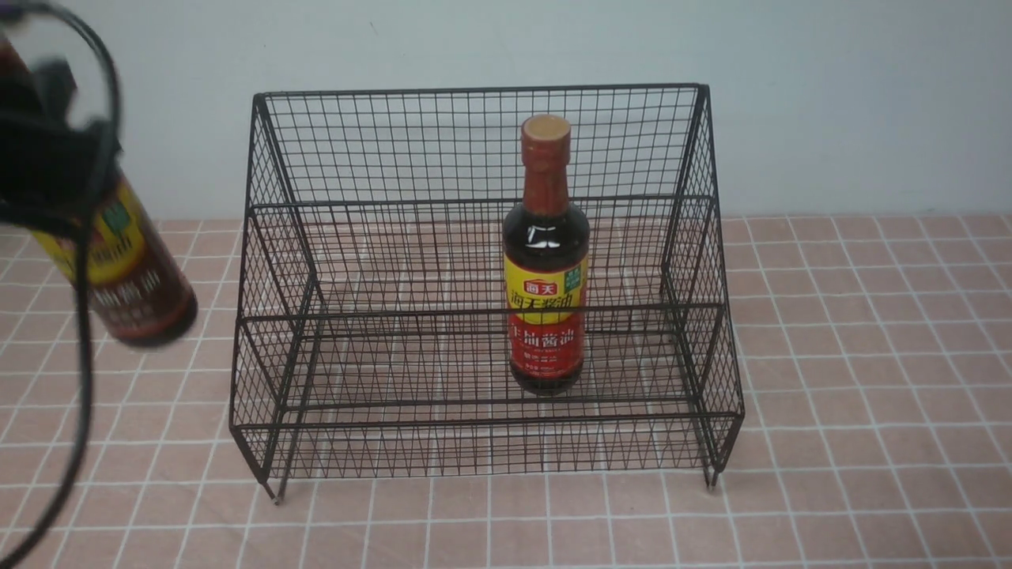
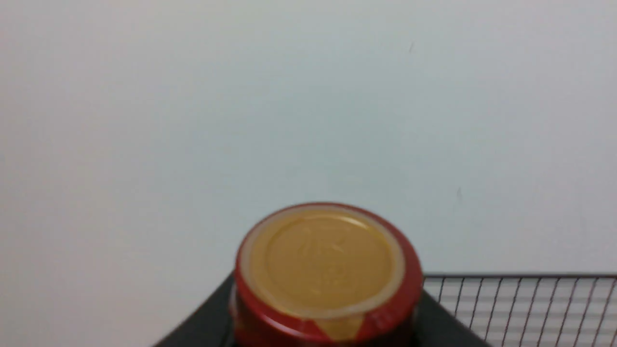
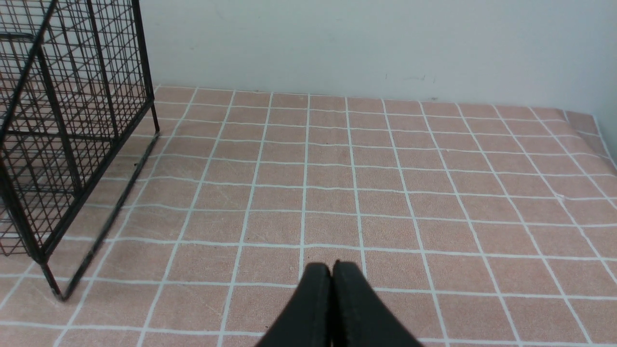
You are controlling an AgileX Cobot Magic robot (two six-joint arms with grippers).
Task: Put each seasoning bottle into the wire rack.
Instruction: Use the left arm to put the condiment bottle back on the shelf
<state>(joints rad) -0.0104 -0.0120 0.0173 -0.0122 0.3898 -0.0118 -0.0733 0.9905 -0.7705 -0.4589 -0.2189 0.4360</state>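
The black wire rack [image 1: 482, 88] stands mid-table. A soy-sauce bottle with a bright red lower band [image 1: 545, 269] stands upright on its lower tier, right of centre. My left gripper [image 1: 47, 166] is shut on the neck of the second bottle, the dark-brown-banded one [image 1: 138, 276], and holds it tilted in the air left of the rack. In the left wrist view its tan cap [image 2: 320, 262] sits between my black fingers [image 2: 202, 330], with the rack's top edge [image 2: 530, 277] beside it. My right gripper [image 3: 331, 270] is shut and empty above the cloth, right of the rack [image 3: 72, 120].
A pink tiled tablecloth [image 1: 870, 356] covers the table. A pale wall [image 1: 830, 95] runs behind the rack. A black cable [image 1: 83, 332] hangs from my left arm at the left edge. The cloth's right edge [image 3: 602, 140] shows in the right wrist view.
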